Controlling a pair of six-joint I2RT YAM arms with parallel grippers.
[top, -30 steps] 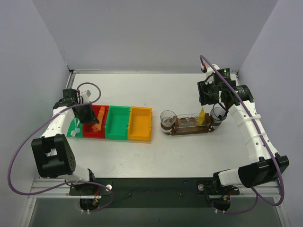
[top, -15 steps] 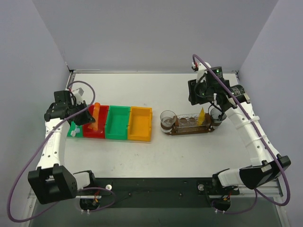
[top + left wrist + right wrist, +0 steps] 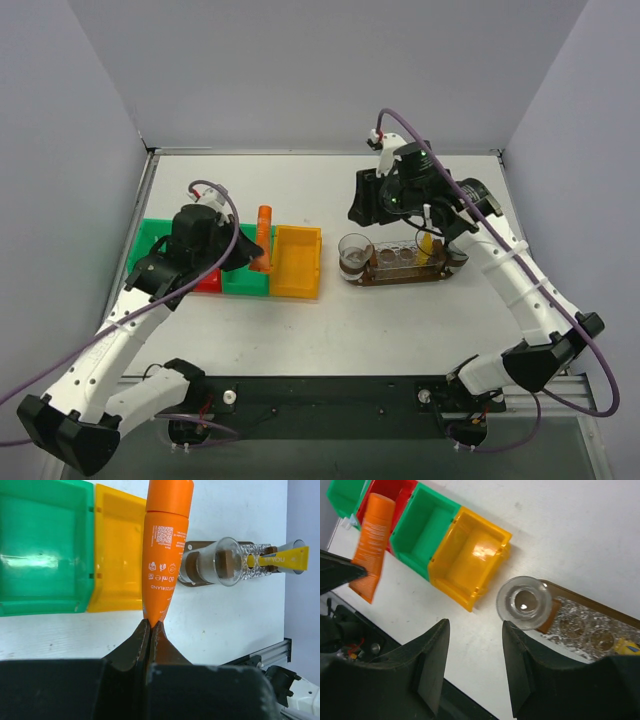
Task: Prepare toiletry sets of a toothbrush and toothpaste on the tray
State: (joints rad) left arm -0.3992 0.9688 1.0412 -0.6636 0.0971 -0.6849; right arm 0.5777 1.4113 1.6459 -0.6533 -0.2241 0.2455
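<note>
My left gripper (image 3: 254, 264) is shut on the flat end of the orange toothpaste tube (image 3: 263, 236) and holds it upright over the edge between the green and yellow bins. The left wrist view shows the tube (image 3: 165, 550) pinched between my fingertips (image 3: 159, 630). The dark-brown tray (image 3: 400, 277) holds a yellow toothpaste tube (image 3: 428, 243) near its right end and a clear cup (image 3: 355, 252) at its left end. My right gripper (image 3: 362, 207) is open and empty above the tray's left end; its wrist view shows the cup (image 3: 524, 602) beyond my spread jaws. A white toothbrush shows at the far-left green bin.
A row of bins lies left of the tray: green (image 3: 148, 240), red (image 3: 208, 281), green (image 3: 245, 278) and yellow-orange (image 3: 298, 262). The left arm covers much of them. A clear textured holder with round holes fills the tray's middle. Grey walls enclose the table on three sides.
My left arm has swung right from the red bin to the green and yellow bins with the orange tube in it. My right gripper has moved left from the tray's right end to above its left end.
</note>
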